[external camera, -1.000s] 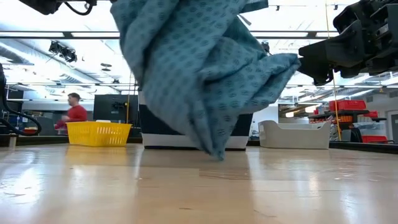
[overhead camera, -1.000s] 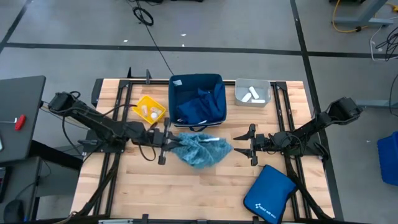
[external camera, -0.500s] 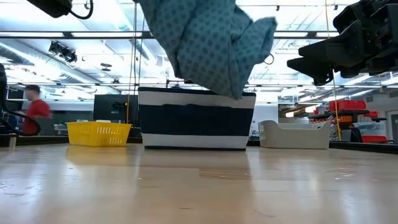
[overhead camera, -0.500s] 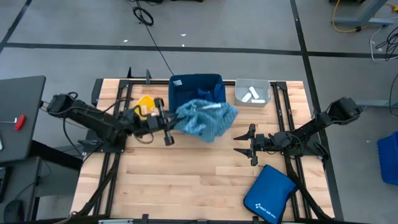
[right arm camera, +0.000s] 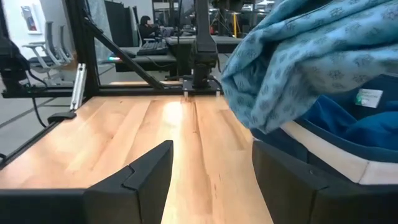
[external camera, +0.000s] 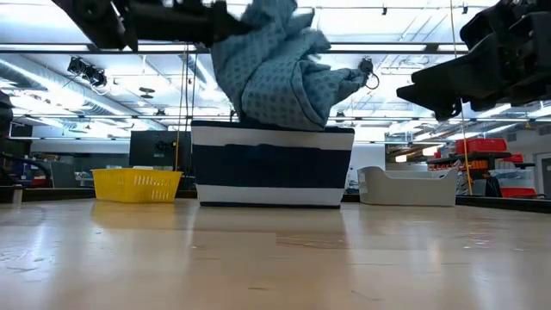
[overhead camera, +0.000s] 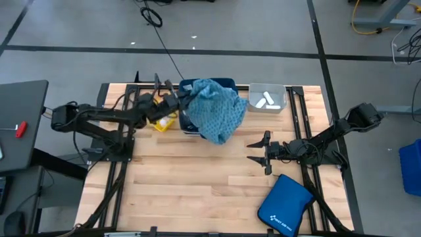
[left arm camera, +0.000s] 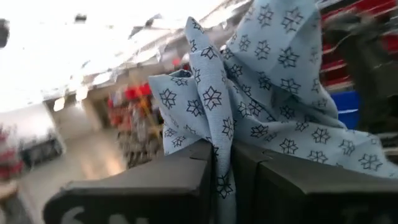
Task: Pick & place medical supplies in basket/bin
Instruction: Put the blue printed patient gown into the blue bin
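Above the navy blue tub (overhead camera: 209, 105), the left claw (overhead camera: 183, 100) grips a teal patterned cloth (overhead camera: 216, 110), its fingers clenched on a fold, as the left wrist view shows. The cloth hangs beyond and below the claw, draped over the tub's near rim, with its lower edge spilling outside toward the desk (overhead camera: 197, 191). A dark blue cloth (right arm camera: 348, 127) already lies inside the tub. Beside the claw sits the small yellow tub (overhead camera: 160, 118); farther past the cloth is the pale grey tub (overhead camera: 266, 98), holding white packets (overhead camera: 265, 100). The right claw (overhead camera: 262, 152) waits released, well above the desk and well apart, near a royal-blue zip pouch (overhead camera: 284, 205). To place the cloth well, the claw likely needs to carry it farther over the tub's middle and lower it before letting go, so no fabric trails over the rim.
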Robot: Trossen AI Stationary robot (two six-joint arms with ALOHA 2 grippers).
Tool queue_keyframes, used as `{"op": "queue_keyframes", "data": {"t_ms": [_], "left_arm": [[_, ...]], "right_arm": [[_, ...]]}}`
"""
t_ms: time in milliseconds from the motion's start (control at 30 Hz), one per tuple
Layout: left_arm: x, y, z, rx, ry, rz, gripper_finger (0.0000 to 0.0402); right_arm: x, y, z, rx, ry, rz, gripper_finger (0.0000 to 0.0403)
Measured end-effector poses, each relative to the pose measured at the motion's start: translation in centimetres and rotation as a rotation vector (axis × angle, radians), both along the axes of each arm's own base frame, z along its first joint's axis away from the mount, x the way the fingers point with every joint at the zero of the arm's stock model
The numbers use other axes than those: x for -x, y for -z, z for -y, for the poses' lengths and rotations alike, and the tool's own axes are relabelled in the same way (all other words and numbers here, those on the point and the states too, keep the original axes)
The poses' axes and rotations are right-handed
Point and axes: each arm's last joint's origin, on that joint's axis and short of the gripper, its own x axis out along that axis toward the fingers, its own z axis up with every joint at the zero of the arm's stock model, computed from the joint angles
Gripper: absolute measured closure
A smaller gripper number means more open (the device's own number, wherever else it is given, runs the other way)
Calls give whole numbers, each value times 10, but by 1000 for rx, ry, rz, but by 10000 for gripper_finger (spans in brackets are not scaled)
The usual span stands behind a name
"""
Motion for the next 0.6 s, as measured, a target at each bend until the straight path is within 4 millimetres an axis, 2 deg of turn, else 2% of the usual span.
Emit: {"op": "queue_keyframes", "data": {"t_ms": [100, 233, 400, 600], "left_arm": [[-3, 15, -23, 73, -19, -54, 372], [-10, 46, -47, 190, -53, -171, 372], [-17, 85, -68, 307, -113, -308, 372], [-14, 117, -87, 467, -94, -400, 372]], "right_arm": [[0, 0, 0, 1, 4, -3, 176], [0, 0, 0, 2, 4, -5, 176], [0, 0, 0, 2, 5, -5, 176], [0, 1, 1, 7, 30, -14, 176]]}}
